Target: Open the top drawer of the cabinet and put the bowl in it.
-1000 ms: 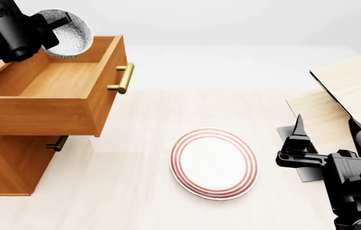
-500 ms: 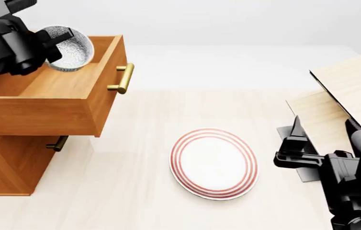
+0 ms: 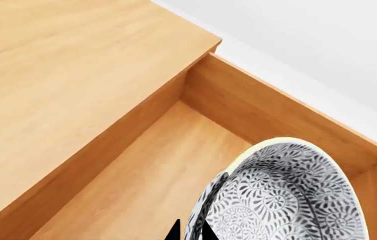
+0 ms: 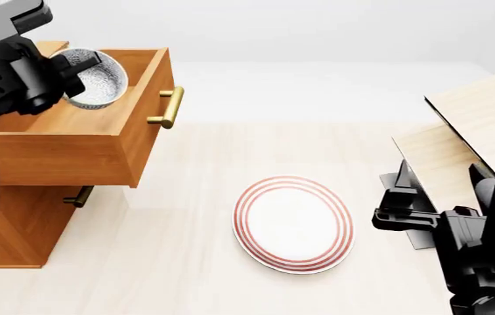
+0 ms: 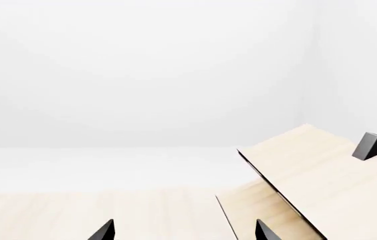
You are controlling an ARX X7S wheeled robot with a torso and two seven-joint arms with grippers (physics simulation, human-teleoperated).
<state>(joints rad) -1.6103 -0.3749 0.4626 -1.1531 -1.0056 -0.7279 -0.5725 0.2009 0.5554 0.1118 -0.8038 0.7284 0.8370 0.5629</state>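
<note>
The cabinet (image 4: 20, 223) stands at the left with its top drawer (image 4: 72, 141) pulled open; the brass handle (image 4: 171, 108) faces right. My left gripper (image 4: 65, 79) is shut on the rim of the speckled bowl (image 4: 97, 79) and holds it tilted over the drawer's far end. In the left wrist view the bowl (image 3: 288, 195) hangs above the drawer's light wood floor (image 3: 155, 175), with my fingertips (image 3: 173, 231) pinching its rim. My right gripper (image 4: 401, 197) is open and empty, low at the right, next to the shelf rack.
A flat white plate with red rings (image 4: 293, 223) lies on the table's middle. A tilted light-wood shelf rack (image 4: 480, 131) on a black stand is at the right, also in the right wrist view (image 5: 308, 170). A lower drawer handle (image 4: 79, 195) shows under the open drawer.
My left gripper has lowered the bowl and carried it nearer, from above the drawer's far edge down toward its inside. The right arm has shifted slightly.
</note>
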